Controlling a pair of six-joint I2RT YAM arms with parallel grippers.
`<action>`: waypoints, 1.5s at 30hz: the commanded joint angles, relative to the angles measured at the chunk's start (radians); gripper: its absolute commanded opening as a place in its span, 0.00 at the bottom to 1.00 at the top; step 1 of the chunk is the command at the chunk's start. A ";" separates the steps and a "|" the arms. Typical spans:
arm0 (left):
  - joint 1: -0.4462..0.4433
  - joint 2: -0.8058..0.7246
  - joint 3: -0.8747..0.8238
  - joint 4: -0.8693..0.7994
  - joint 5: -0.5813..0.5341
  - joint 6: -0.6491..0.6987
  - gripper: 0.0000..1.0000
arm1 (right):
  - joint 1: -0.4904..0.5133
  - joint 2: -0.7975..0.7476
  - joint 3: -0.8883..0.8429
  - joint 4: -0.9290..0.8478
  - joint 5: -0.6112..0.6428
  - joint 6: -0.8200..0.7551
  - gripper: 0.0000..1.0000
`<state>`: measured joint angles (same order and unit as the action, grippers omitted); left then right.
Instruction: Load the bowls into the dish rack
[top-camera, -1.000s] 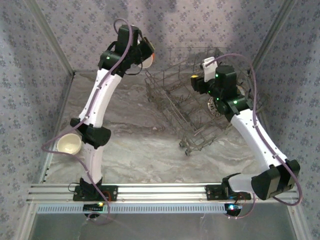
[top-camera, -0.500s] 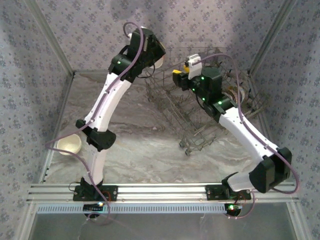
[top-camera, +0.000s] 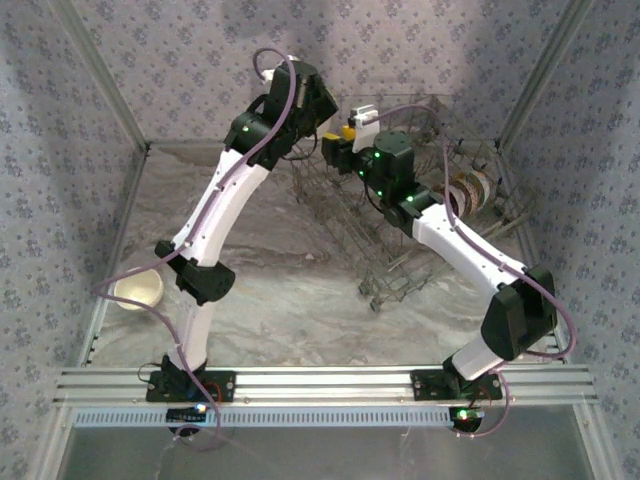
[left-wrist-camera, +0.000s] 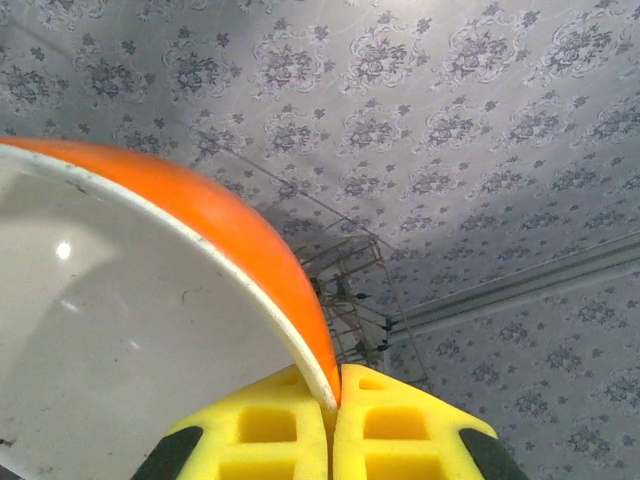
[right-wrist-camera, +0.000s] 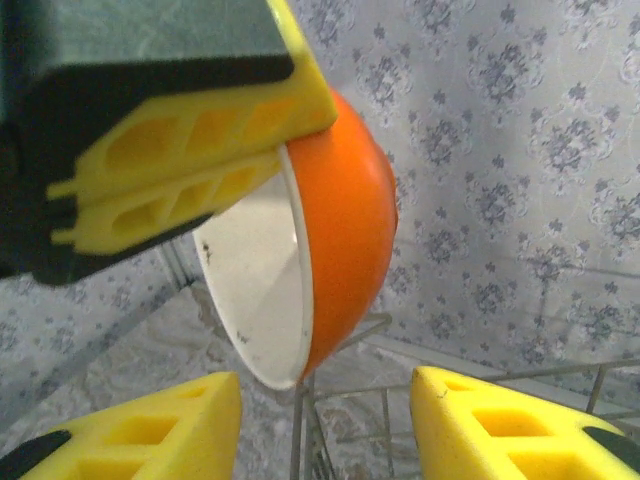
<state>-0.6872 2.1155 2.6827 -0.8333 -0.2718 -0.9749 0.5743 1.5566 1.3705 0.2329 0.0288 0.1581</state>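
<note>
The grey marbled worktop (top-camera: 280, 300) carries the large grey wire dish rack (top-camera: 395, 270), right of centre in the top view. Patterned round bowls (top-camera: 470, 188) stand at its right end. A plain cream round bowl (top-camera: 138, 290) sits at the left edge. The bright orange round bowl (left-wrist-camera: 230, 230) hangs at upper centre, by the rack's upper-left corner. The left pincer (left-wrist-camera: 333, 400) is clamped on its rim. The right pincer (right-wrist-camera: 325, 385) is just beside it, jaws apart and empty.

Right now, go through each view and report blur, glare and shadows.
Left wrist: orange bowl and left gripper pinching its rim look soft from closeness, small glint on its white inside, wallpaper sharp. Right wrist: right gripper at the bottom blurred, bowl crisper. Top external: even light, soft arm shadows on the back wall above the dish rack.
</note>
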 joint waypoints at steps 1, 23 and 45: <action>-0.014 -0.033 0.040 0.050 -0.048 -0.013 0.00 | 0.023 0.032 0.020 0.110 0.106 0.048 0.48; -0.023 -0.028 0.045 0.048 -0.104 -0.103 0.00 | 0.101 0.185 0.066 0.325 0.459 0.146 0.33; -0.026 -0.029 0.045 0.044 -0.093 -0.133 0.00 | 0.129 0.249 0.149 0.363 0.502 0.038 0.00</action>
<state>-0.7033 2.1155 2.6896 -0.8097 -0.3737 -1.1275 0.6930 1.7973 1.4780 0.5617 0.5217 0.2485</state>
